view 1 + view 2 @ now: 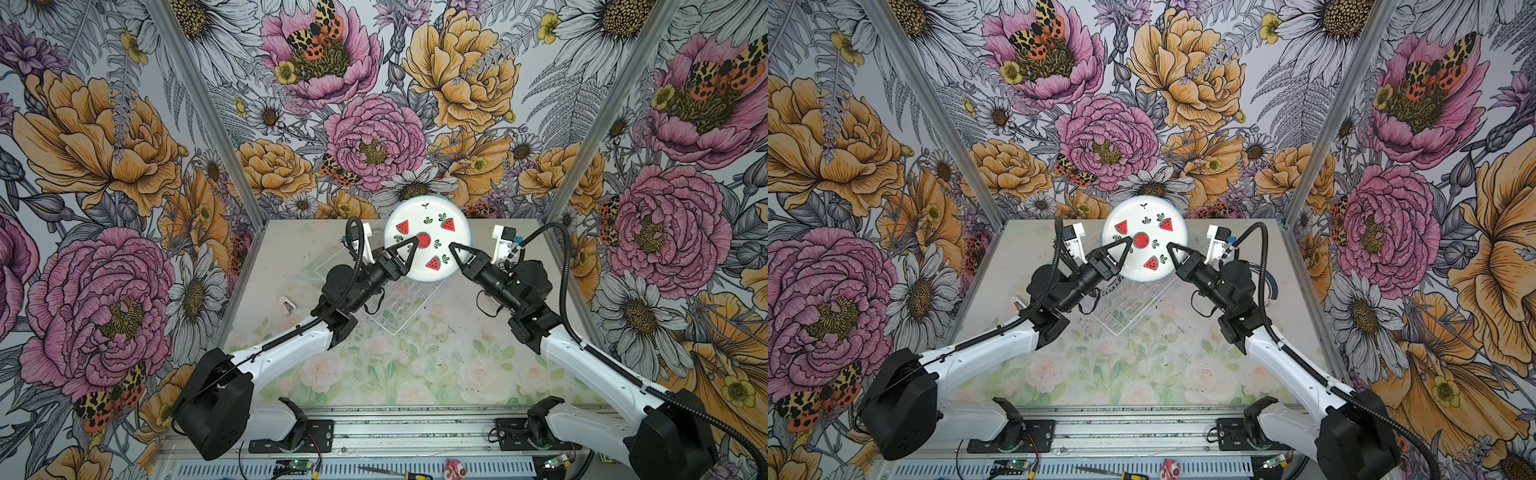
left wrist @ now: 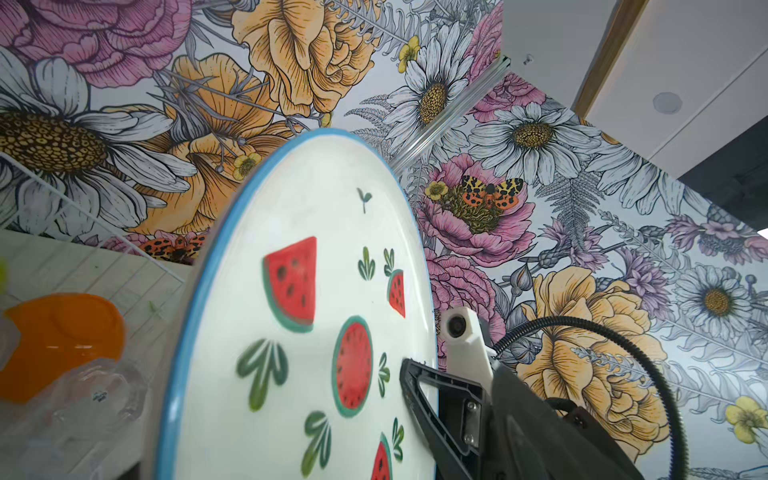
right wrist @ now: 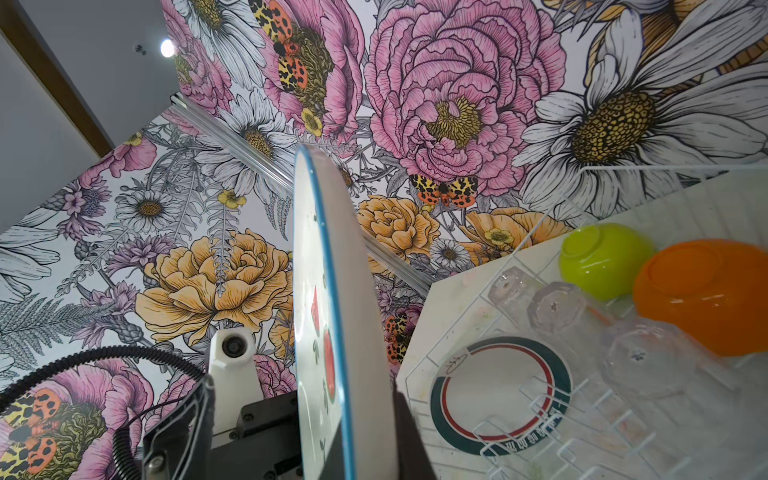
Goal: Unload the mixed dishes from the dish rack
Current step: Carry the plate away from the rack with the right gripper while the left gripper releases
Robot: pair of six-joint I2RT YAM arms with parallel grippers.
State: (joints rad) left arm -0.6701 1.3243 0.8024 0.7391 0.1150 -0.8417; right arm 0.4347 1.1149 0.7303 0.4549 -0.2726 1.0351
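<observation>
Your right gripper [image 1: 454,248] pinches the rim of the watermelon plate [image 1: 432,222] above the dish rack [image 1: 395,321]. You cannot tell whether the left gripper [image 1: 414,242] at the opposite rim is spread.

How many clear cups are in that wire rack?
3, inverted in a row: one tumbler near the lime-green bowl, another midway, a third beside the orange bowl. More may be hidden.
</observation>
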